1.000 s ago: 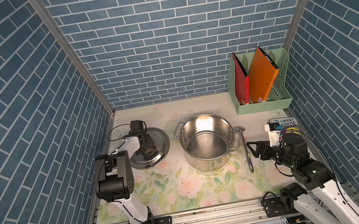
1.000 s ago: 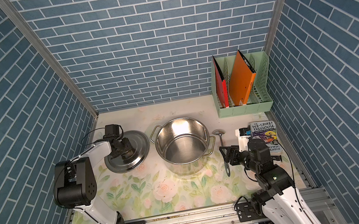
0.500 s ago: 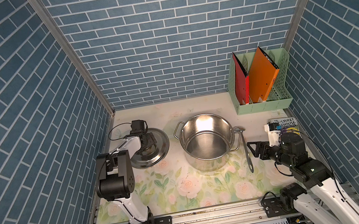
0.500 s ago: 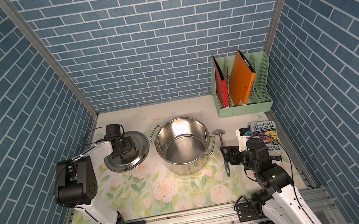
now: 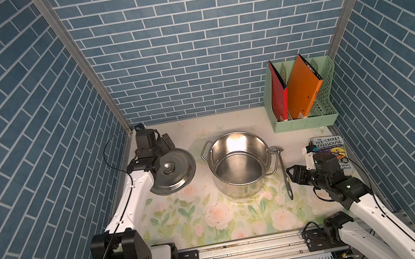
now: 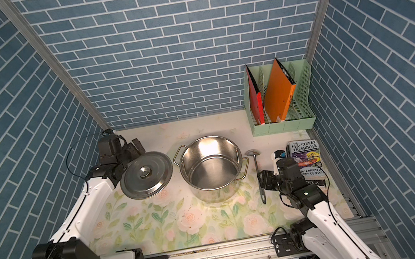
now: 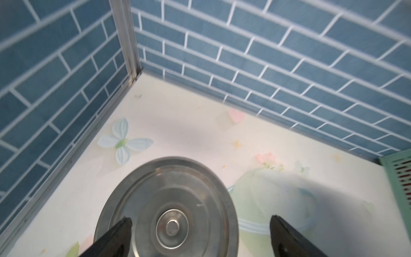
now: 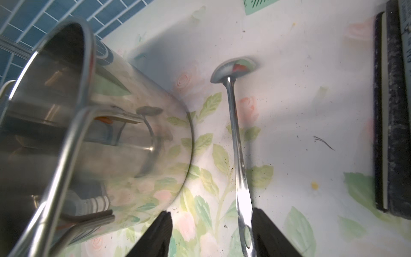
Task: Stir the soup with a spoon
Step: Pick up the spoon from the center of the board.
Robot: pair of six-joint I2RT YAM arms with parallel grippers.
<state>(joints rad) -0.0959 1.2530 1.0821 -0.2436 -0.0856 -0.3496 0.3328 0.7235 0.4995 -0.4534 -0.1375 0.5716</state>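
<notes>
Right of the pot, the spoon lies flat on the table, its handle below the parted jaws of the right end effector, not yet gripped; the left end effector gapes by the lid, laid aside to bare the pot

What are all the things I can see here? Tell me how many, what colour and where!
pot: one, shiny steel, middle of the table, lid off
lid: one, steel, flat on the table left of the pot
spoon: one, grey metal, lying right of the pot
file rack: one, pale green, back right corner
red folder: one, standing in the file rack
orange folder: one, standing beside the red folder
book: one showing, dark cover, right edge
table cover: one, cream with pink roses
walls: three, blue brick
left gripper: one, black, open over the lid
right gripper: one, black, open above the spoon's handle
</notes>
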